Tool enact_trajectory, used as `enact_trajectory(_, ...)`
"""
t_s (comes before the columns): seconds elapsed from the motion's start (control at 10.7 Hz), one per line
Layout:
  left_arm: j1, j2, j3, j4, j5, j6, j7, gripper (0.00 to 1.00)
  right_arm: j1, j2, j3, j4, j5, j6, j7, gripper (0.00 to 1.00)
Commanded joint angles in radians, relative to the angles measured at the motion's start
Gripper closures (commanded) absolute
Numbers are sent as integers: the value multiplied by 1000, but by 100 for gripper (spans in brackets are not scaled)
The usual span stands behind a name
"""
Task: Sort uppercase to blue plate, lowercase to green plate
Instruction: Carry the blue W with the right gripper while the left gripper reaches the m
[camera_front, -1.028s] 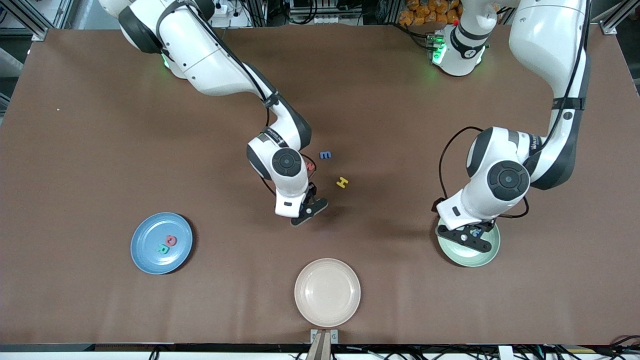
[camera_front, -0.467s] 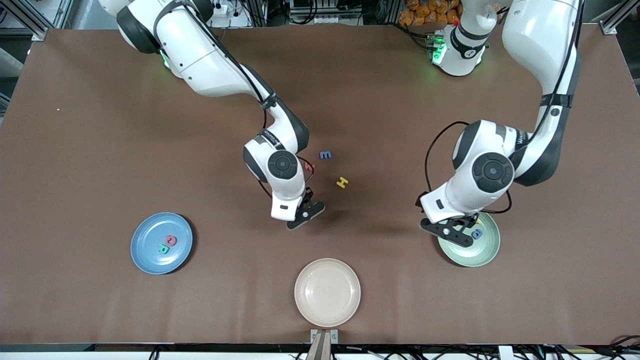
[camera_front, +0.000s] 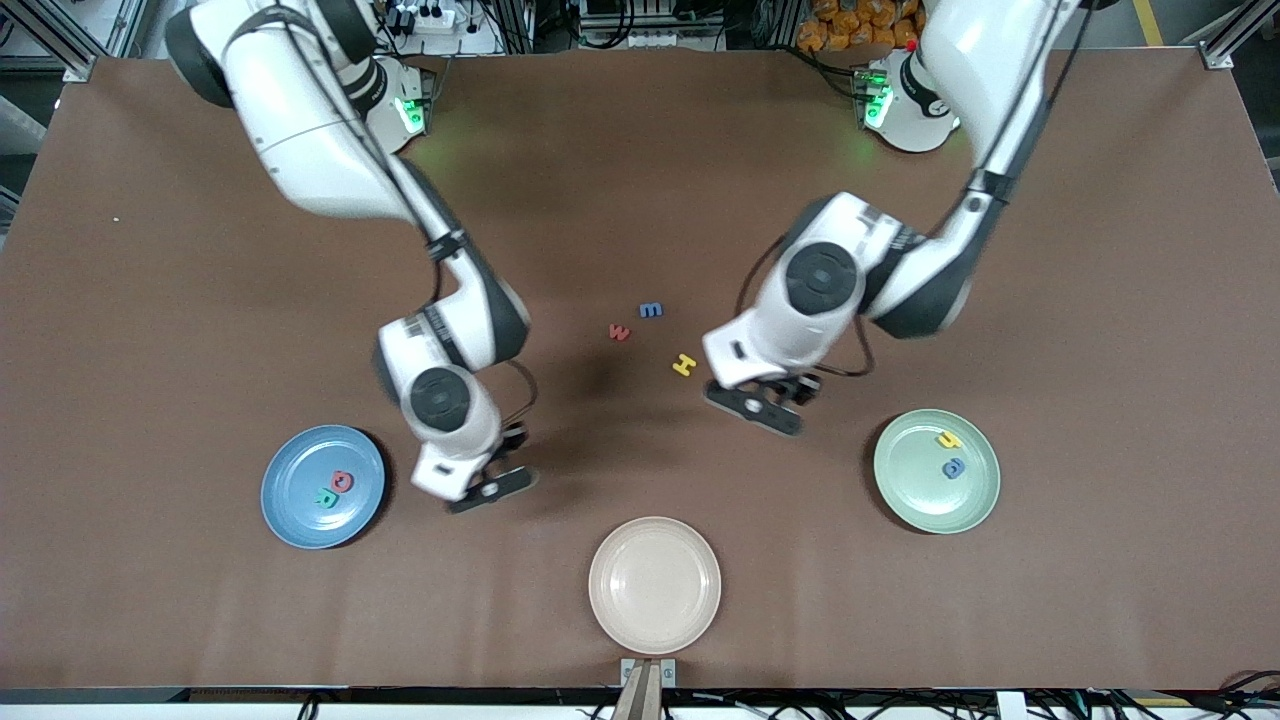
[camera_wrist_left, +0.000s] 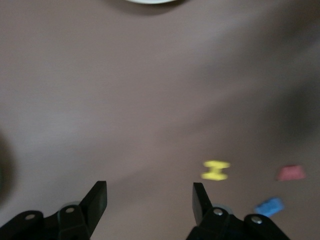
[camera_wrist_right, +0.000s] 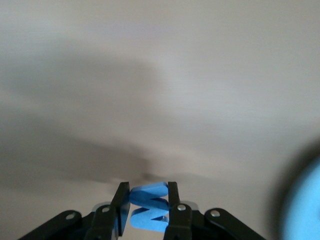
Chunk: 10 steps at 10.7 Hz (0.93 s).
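R gripper (camera_wrist_right: 145, 207) pinches blue foam capital M (camera_wrist_right: 148, 206) flat between its fingers, long axis across them, over bare brown table (camera_front: 150, 300) beside sky-blue plate (camera_front: 290, 520). L gripper (camera_wrist_left: 150, 200) spread wide, empty, over table near yellow foam H (camera_front: 684, 365).

A round sky-blue plate (camera_front: 322, 487) sits toward the right arm's end of the table, carrying a red ring-shaped foam Q (camera_front: 343, 481) and a teal-green foam R (camera_front: 325, 497) side by side. A round pale mint-green plate (camera_front: 936, 471) sits toward the left arm's end, holding a small yellow foam piece (camera_front: 948, 439) and a blue foam a (camera_front: 953, 467). Between the plates, farther from the front camera, lie a blue foam m (camera_front: 651, 310), a red foam w (camera_front: 620, 332) and a yellow foam H (camera_front: 684, 365), flat on the table. A blue foam M (camera_wrist_right: 148, 206) lies flat, pinched between black fingers (camera_wrist_right: 172, 205).
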Motion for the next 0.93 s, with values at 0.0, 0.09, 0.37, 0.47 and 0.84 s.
enact_trajectory(0.0,-97,55,5,17,-8,85,-124,28,-100,-13,-21,27,-39,-12,-70,100)
enact_trajectory(0.09,-137,72,6,16,-2,113,-123,28,-137,-13,-31,32,-39,-12,-118,100)
enact_trajectory(0.37,-182,107,3,16,70,163,125,23,-219,-13,-26,56,-25,-10,-146,100)
enact_trajectory(0.47,-194,121,3,16,72,194,235,18,-238,-12,-21,56,-19,-2,-146,84)
enact_trajectory(0.84,-239,182,2,14,93,295,570,17,-229,-18,-15,55,50,-13,-135,0)
